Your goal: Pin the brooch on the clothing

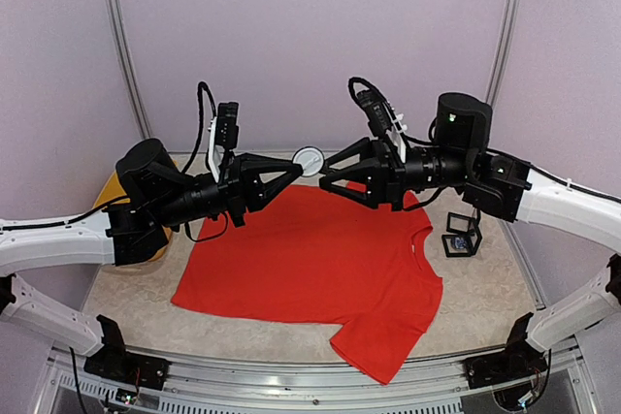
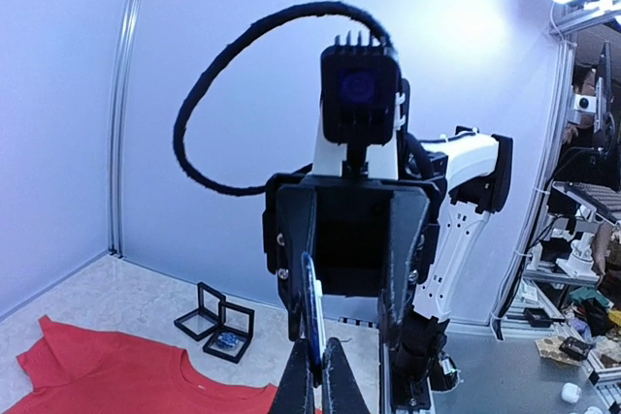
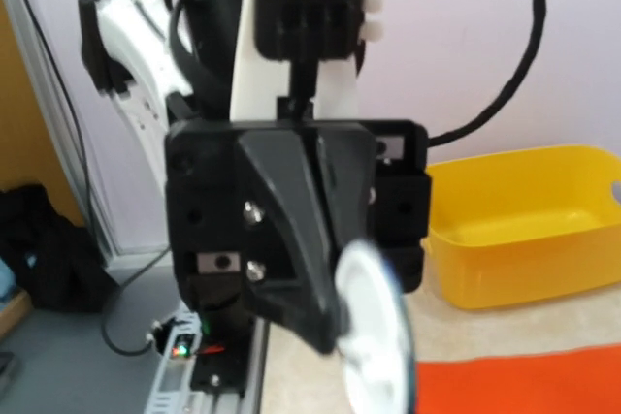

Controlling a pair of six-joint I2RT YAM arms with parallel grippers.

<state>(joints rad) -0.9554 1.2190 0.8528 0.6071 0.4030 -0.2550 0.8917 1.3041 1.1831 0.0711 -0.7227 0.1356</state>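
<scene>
Brooch [image 1: 309, 158] up in the air, shirt [image 1: 320, 259] flat below
Left fingers [image 2: 297, 390] clamp it tight; right fingers [image 2: 408, 249] gape just beside it, holding nothing.

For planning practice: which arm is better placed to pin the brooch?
Probably left: left gripper has jaws shut on the brooch above the T-shirt; right gripper has open, empty jaws.

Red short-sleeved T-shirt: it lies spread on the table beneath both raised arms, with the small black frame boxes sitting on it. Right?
No. The small black frame boxes stand on the table beside the red short-sleeved T-shirt, apart from it, as the top external view shows. The rest holds.
</scene>
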